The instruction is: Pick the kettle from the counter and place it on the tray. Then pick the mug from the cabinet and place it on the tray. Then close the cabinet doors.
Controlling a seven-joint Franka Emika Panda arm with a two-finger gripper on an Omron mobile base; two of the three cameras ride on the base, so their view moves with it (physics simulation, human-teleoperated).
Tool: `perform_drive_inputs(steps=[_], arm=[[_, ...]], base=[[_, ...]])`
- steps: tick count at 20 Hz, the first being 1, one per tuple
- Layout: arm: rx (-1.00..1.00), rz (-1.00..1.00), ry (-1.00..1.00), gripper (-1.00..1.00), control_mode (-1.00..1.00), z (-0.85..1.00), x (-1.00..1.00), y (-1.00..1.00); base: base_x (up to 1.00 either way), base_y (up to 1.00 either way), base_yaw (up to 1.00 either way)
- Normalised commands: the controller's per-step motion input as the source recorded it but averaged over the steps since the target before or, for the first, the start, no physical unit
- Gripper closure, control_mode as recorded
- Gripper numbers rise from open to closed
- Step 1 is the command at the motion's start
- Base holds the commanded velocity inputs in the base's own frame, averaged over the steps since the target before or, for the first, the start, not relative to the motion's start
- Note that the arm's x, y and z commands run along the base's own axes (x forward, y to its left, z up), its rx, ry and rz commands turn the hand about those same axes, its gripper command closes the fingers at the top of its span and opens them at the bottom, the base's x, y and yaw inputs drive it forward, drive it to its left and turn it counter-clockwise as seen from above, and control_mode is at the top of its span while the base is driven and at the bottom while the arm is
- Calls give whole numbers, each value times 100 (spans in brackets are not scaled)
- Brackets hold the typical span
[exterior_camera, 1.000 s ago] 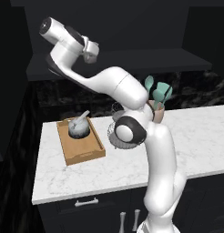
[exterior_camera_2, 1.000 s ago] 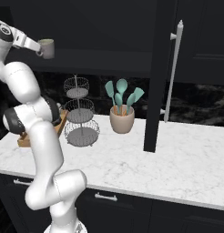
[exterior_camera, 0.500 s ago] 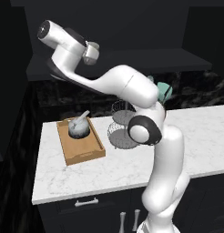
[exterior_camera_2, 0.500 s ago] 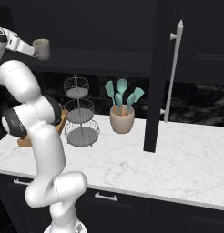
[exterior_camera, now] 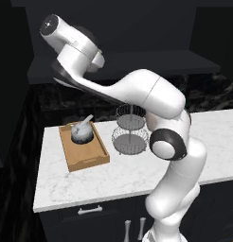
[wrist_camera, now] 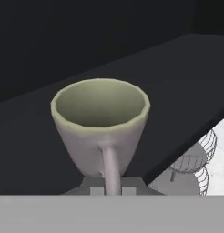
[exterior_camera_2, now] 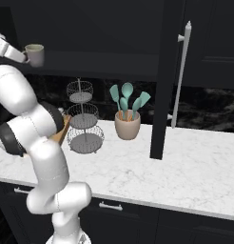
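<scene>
The pale cream-green mug point(wrist_camera: 100, 123) is held upright at the dark shelf of the cabinet point(exterior_camera: 137, 59), its loop handle pointing at the hand. My gripper point(wrist_camera: 111, 184) is shut on that handle. The right base view has the mug point(exterior_camera_2: 34, 54) at the upper left with my gripper point(exterior_camera_2: 21, 53) just left of it. The grey kettle point(exterior_camera: 82, 132) sits on the wooden tray point(exterior_camera: 87, 156) at the left end of the white marble counter point(exterior_camera: 137, 175). One dark cabinet door point(exterior_camera_2: 169, 71) with a long silver handle point(exterior_camera_2: 181, 71) stands open.
A three-tier wire stand point(exterior_camera_2: 83, 119) stands on the counter beside the tray. To its right is a tan crock of teal utensils point(exterior_camera_2: 127, 125). The open door hangs over the middle of the counter. Dark drawers with silver handles point(exterior_camera: 90, 209) run below.
The jaws are still closed on the mug's handle. In the right base view the mug has shifted slightly left with the hand. The arm's elbow has swung further right.
</scene>
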Motion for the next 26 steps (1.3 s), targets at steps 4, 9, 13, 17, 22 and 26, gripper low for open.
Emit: perform_drive_inputs(steps=[4, 9, 13, 17, 22, 26], arm=[[2, 33, 0, 100, -100, 0, -85, 0], [0, 37, 0, 100, -100, 0, -75, 0], [0, 44, 0, 100, -100, 0, -80, -1], [2, 49, 0, 100, -100, -11, -73, -7], [1, 43, 0, 100, -100, -21, -69, -8], [0, 30, 0, 100, -100, -39, -49, -17]], base=[[0, 0, 0], [0, 0, 0], [0, 0, 0], [0, 0, 0], [0, 0, 0], [0, 0, 0]])
